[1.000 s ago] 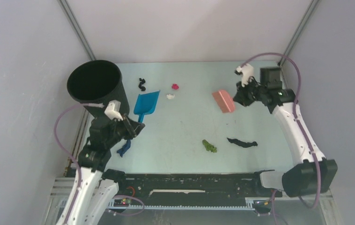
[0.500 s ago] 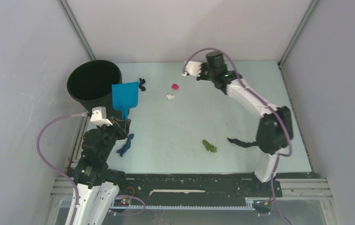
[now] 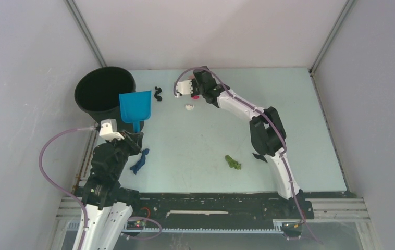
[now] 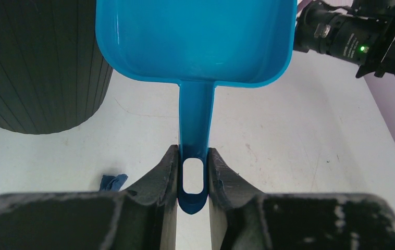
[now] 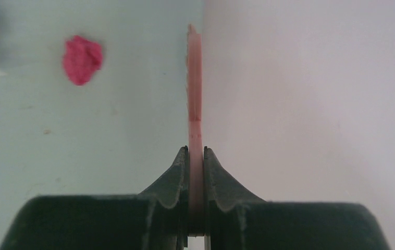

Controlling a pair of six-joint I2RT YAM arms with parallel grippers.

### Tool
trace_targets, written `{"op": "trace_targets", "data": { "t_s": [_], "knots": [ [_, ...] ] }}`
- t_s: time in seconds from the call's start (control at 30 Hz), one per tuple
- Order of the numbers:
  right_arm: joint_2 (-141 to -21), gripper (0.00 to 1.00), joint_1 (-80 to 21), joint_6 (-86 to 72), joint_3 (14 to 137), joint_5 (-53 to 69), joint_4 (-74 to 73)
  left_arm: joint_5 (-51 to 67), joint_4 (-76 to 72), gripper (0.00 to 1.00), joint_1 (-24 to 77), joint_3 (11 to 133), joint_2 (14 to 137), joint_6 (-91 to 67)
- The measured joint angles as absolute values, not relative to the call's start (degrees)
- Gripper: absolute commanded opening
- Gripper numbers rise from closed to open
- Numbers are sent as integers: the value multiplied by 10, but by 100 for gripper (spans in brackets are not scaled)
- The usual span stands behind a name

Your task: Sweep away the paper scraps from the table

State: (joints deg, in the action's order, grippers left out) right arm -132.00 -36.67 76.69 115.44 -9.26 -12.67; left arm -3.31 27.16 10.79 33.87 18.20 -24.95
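My left gripper (image 3: 134, 136) (image 4: 193, 156) is shut on the handle of the blue dustpan (image 3: 135, 105) (image 4: 195, 36), held up beside the bin. My right gripper (image 3: 198, 89) (image 5: 195, 151) is shut on the pink brush (image 5: 195, 104), seen edge-on, at the back centre of the table (image 3: 299, 114). A red scrap (image 3: 196, 97) (image 5: 82, 59) lies right by it, and a white scrap (image 3: 189, 107) lies just in front. A black scrap (image 3: 158, 93) lies to the right of the dustpan. A green scrap (image 3: 232, 162), a dark blue scrap (image 3: 140, 161) (image 4: 113, 182) and a black strip (image 3: 259, 156), half hidden by the right arm, lie nearer.
A tall black bin (image 3: 104, 94) (image 4: 39, 67) stands at the back left corner, touching the dustpan's side in the top view. Grey-white walls enclose the table. A black rail (image 3: 211, 200) runs along the near edge. The right arm (image 3: 266, 130) stretches across the table's middle.
My right arm has swung left along the back with the brush, from the back right to the red scrap. My left gripper lifted the dustpan up beside the bin.
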Motion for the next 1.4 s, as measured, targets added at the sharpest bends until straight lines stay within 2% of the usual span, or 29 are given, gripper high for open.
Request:
{"op": "trace_targets", "data": {
  "t_s": [0.1, 0.37, 0.63, 0.77, 0.9, 0.97, 1.07, 1.23, 1.4],
  "knots": [
    [-1308, 0, -379, 773, 1119, -86, -137, -34, 272, 0, 108, 339, 182, -249],
    [-1198, 0, -445, 801, 923, -97, -187, -35, 272, 0, 109, 339, 183, -249],
    [-1016, 0, -540, 740, 838, -92, -364, -35, 272, 0, 109, 339, 184, -249],
    [-963, 0, -580, 691, 825, -93, -453, -38, 273, 0, 109, 339, 182, -249],
    [-968, 0, -561, 596, 899, -74, -504, -44, 274, 0, 109, 339, 173, -250],
    [-1007, 0, -522, 506, 1013, -37, -519, -45, 274, 0, 109, 339, 172, -250],
    [-1048, 0, -466, 357, 1139, 16, -474, -44, 275, 0, 109, 339, 173, -250],
    [-1090, 0, -416, 116, 1235, 89, -415, -44, 276, 0, 109, 339, 174, -252],
    [-1206, 0, -400, -121, 1320, 182, -322, -52, 277, 0, 109, 339, 174, -254]
  ]
}}
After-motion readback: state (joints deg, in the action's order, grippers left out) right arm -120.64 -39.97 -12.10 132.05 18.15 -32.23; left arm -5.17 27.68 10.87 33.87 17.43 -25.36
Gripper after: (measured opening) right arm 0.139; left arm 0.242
